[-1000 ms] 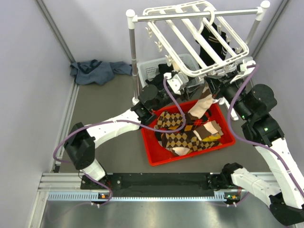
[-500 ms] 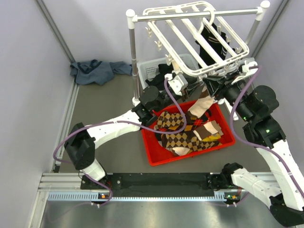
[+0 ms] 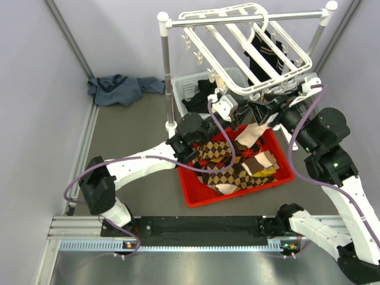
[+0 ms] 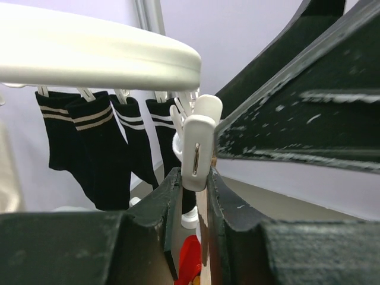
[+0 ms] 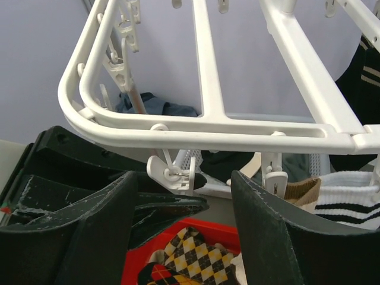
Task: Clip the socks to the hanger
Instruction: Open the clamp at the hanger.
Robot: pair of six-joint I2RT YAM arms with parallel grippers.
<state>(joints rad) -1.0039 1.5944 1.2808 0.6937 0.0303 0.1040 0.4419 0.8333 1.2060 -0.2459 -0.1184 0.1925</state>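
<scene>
The white hanger [image 3: 237, 41] hangs from the rack rod, with dark striped socks [image 3: 264, 56] clipped at its far side. Argyle socks [image 3: 234, 169] lie heaped in the red bin [image 3: 196, 193]; one tan sock [image 3: 252, 132] leans up at the bin's back. My left gripper [image 4: 195, 184] is raised under the hanger's near edge and is shut on a white hanging clip [image 4: 199, 148]. My right gripper [image 5: 184, 196] stands open just beside it under the same edge [image 5: 208, 133], with nothing between its fingers. Brown argyle socks [image 5: 190, 252] show below.
A white basket [image 3: 193, 86] with dark clothes stands behind the bin, beside the rack's left post [image 3: 164, 71]. A blue cloth [image 3: 122, 89] lies at the back left. White socks with black stripes [image 5: 350, 196] show at the right wrist view's edge.
My right gripper has opened from shut, and the tan sock under it now sits lower. My left gripper has closed on the clip and its arm has shifted right.
</scene>
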